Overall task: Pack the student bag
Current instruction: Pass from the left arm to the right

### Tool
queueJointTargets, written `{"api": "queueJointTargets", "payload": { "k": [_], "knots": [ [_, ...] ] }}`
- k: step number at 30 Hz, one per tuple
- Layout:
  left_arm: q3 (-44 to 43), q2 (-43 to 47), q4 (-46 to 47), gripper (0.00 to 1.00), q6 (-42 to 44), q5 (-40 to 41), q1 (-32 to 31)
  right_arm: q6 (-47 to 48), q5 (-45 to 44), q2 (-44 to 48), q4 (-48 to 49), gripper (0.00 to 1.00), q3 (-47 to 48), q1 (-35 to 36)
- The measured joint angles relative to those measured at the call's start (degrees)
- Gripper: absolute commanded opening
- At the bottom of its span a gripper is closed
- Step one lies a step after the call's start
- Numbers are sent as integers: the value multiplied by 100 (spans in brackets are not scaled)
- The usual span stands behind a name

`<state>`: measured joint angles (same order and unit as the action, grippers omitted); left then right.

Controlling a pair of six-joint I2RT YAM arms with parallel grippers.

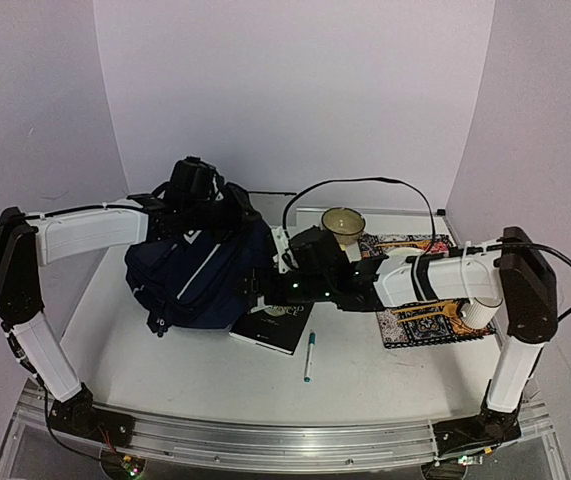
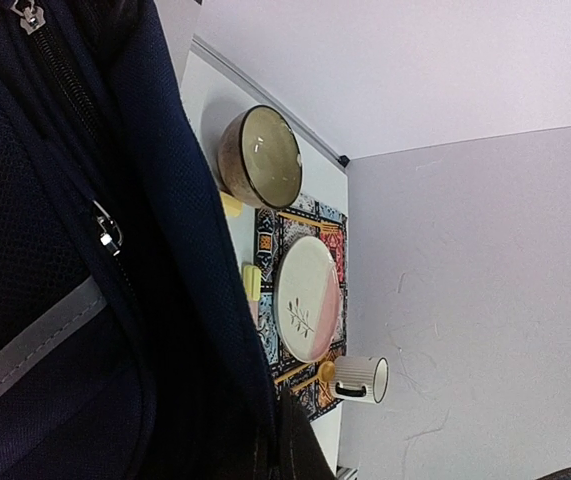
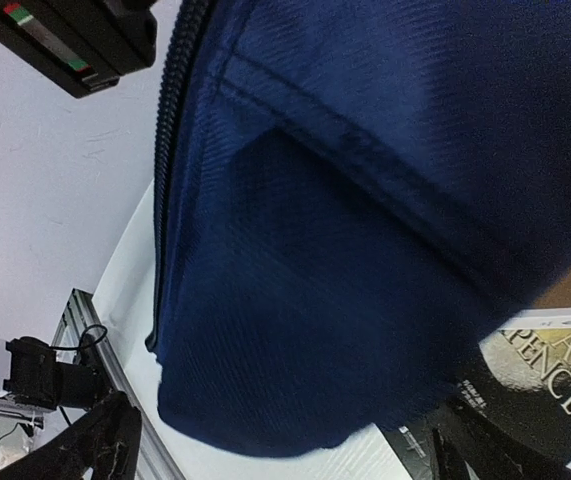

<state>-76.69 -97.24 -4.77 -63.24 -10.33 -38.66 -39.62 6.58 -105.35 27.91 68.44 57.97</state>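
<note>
The student bag (image 1: 200, 270) is a dark navy backpack with grey stripes, lying at the table's middle left. My left gripper (image 1: 193, 190) sits at the bag's raised top edge. In the left wrist view the bag's fabric and zipper (image 2: 65, 250) fill the left side, and the fingers show close together at the bottom centre. My right gripper (image 1: 257, 285) is at the bag's right edge. In the right wrist view its fingers (image 3: 95, 440) stand wide apart, open, with the navy fabric (image 3: 345, 250) hanging just ahead between them. A black book (image 1: 275, 325) lies by the bag's near right corner, partly under it (image 3: 550, 365).
A teal pen (image 1: 309, 357) lies in front of the book. At the right are a patterned placemat (image 1: 405, 330), a bowl (image 1: 343, 225), a plate (image 2: 307, 297) and a white mug (image 1: 475, 312). Walls close in at the back and sides.
</note>
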Motion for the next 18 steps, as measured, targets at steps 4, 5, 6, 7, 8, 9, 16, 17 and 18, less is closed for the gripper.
{"api": "queueJointTargets", "payload": {
  "k": [4,5,6,7,8,9,16,17,18],
  "knots": [
    [3,-3,82,1,-34,57,-115,-136,-10,-206,93,71,183,72],
    [11,-3,101,3,-34,63,-135,-138,-10,-225,97,60,218,77],
    [29,-3,135,5,-32,71,-150,-121,-8,-237,92,51,256,79],
    [53,-3,178,8,-28,91,-155,-102,1,-241,91,39,283,79],
    [85,0,228,10,-14,113,-155,-98,5,-242,88,26,303,79],
    [119,5,280,13,3,133,-155,-94,7,-242,84,18,321,79],
    [447,539,419,41,451,402,-157,5,-5,-223,35,0,331,78],
    [478,670,404,45,552,462,-157,32,-12,-218,12,0,331,77],
    [483,786,376,48,678,514,-157,69,-21,-209,-28,0,331,76]
  ]
}}
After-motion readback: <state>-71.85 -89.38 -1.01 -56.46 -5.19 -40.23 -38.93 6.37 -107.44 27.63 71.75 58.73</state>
